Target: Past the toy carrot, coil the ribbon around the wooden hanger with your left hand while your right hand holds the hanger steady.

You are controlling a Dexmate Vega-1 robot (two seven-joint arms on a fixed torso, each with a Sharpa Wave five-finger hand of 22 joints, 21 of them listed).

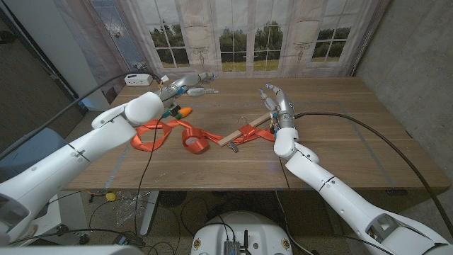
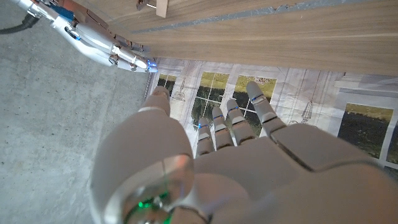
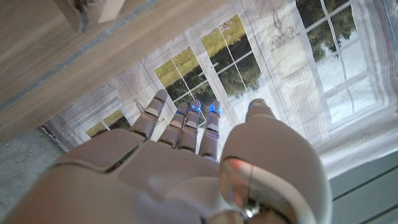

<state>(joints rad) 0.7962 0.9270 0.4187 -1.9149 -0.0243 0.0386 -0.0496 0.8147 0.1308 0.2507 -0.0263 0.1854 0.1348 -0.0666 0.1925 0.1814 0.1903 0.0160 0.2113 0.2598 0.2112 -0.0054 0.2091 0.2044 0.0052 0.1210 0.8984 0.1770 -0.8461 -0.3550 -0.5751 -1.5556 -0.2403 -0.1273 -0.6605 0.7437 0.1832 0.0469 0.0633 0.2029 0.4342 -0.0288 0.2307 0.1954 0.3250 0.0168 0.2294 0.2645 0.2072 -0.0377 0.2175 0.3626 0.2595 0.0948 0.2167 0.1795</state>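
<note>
Both hands hold nothing, fingers spread; right hand (image 1: 277, 105) hovers just beyond the hanger (image 1: 248, 131), left hand (image 1: 180, 88) past the carrot (image 1: 182, 110); ribbon (image 1: 185, 134) looks partly wrapped, mostly loose; coiling remains.

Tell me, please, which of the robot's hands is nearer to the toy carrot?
Left. The left hand is raised just beyond the toy carrot, close above it in the head view. The right hand is well off to the carrot's right, by the wooden hanger.
</note>
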